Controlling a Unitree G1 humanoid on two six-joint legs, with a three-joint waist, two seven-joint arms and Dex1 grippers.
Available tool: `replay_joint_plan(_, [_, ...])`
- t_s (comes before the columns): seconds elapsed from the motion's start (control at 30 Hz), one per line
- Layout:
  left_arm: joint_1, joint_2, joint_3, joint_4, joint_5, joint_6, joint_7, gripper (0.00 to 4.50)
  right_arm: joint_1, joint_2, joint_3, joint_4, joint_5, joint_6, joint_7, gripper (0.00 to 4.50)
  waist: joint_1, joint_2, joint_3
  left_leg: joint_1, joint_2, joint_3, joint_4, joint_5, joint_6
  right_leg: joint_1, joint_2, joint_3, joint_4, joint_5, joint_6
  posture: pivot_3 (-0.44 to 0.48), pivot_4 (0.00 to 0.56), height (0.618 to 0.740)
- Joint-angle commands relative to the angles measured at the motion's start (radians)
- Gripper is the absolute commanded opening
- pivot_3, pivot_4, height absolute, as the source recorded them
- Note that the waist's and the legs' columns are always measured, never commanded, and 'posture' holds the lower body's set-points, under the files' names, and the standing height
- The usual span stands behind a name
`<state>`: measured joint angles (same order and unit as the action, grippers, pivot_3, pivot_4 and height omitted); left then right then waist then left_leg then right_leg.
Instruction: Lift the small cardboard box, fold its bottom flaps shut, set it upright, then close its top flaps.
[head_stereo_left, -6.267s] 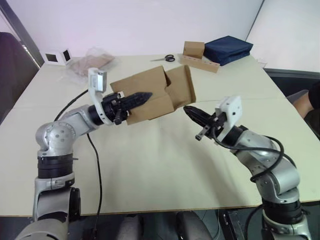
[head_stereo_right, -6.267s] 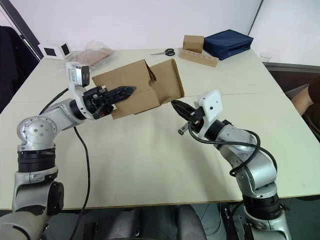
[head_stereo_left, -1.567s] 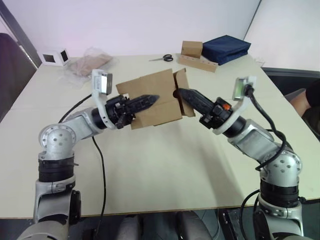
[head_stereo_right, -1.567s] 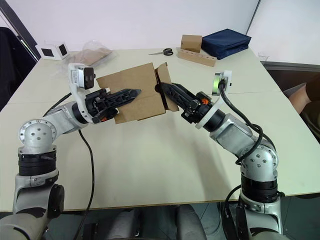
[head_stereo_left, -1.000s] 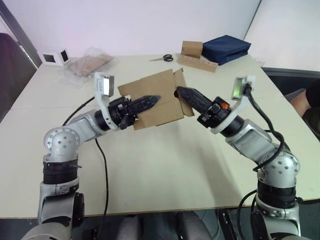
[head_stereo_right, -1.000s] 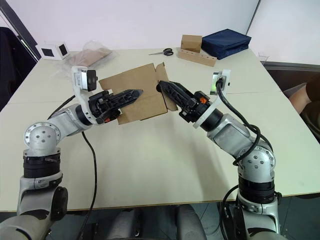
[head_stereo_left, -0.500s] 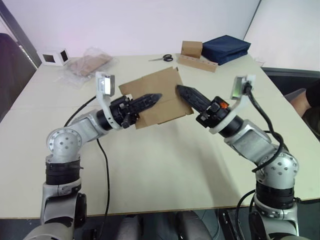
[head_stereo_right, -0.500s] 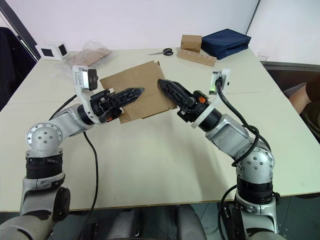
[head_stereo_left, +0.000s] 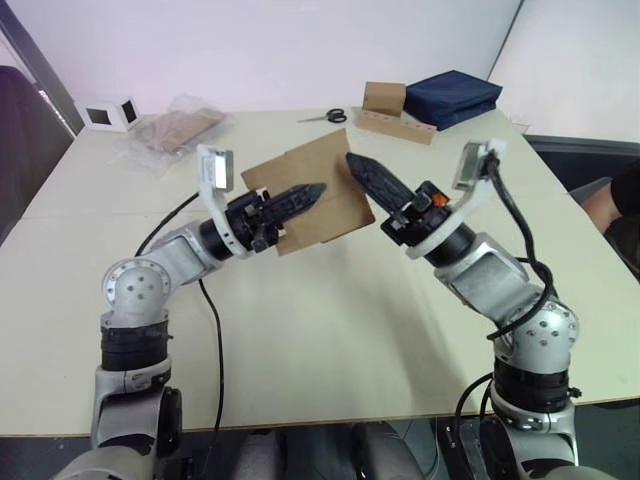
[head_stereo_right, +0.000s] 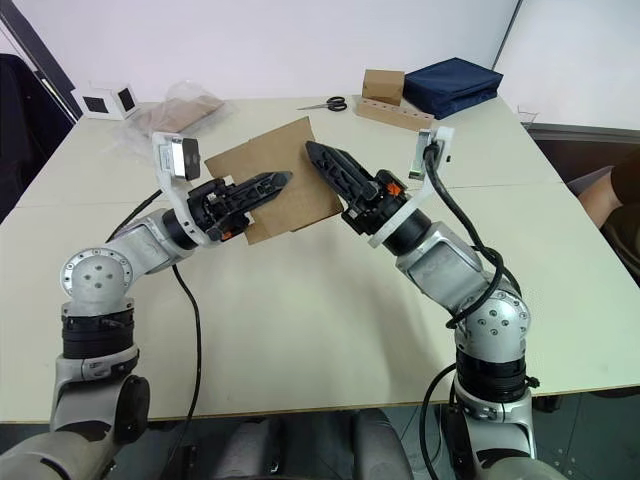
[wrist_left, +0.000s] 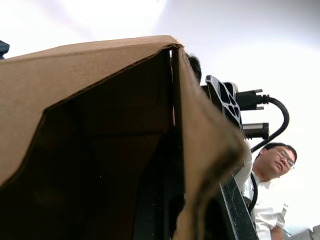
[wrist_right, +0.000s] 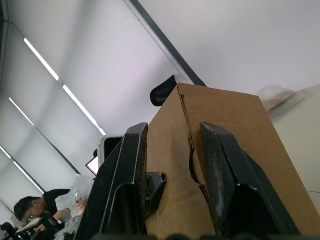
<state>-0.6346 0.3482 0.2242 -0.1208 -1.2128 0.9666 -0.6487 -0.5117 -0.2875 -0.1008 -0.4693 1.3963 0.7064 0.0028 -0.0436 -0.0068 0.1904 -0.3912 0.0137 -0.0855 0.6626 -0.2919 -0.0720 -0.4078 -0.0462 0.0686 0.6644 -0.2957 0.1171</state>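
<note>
While the plain brown corrugated small cardboard box (head_stereo_left: 318, 192) hangs above the table, here's the rundown:

Head views: left gripper (head_stereo_left: 300, 192) is clamped on the box's side wall; right gripper (head_stereo_right: 322, 160) presses its end flaps, fingers parted narrowly with nothing between.
Left wrist view: box interior, one black finger inside; a person sits behind.
Right wrist view: black fingers (wrist_right: 227, 190) spread against the folded flaps.
Risk: I'd guess the flaps spring open once pressure lifts, or the box twists.
Clutter: silver scissors (head_stereo_left: 325, 117), second brown box (head_stereo_left: 384, 97), navy bag (head_stereo_left: 452, 97), far off, nothing blocking.
</note>
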Motion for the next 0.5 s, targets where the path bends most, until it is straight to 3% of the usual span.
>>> replay_joint_plan(0.03, [-0.028,-0.009,0.015,-0.033,-0.04,-0.009,0.011,0.0,-0.008,0.0,0.051,-0.047,0.002,0.025,0.032,1.62,0.0,0.0,0.0,0.0,0.0,0.0,0.0,0.0,0.0,0.0,0.0,0.0,0.0,0.0,0.0,0.0,0.15,0.74])
replay_joint_plan(0.5, [-0.015,0.034,0.031,-0.042,-0.087,0.007,0.014,0.0,-0.009,-0.179,-0.103,0.032,0.018,0.046,0.123,1.62,0.001,0.0,0.0,0.0,0.0,0.0,0.0,0.0,0.0,0.0,0.0,0.0,0.0,0.0,0.0,0.0,0.15,0.74])
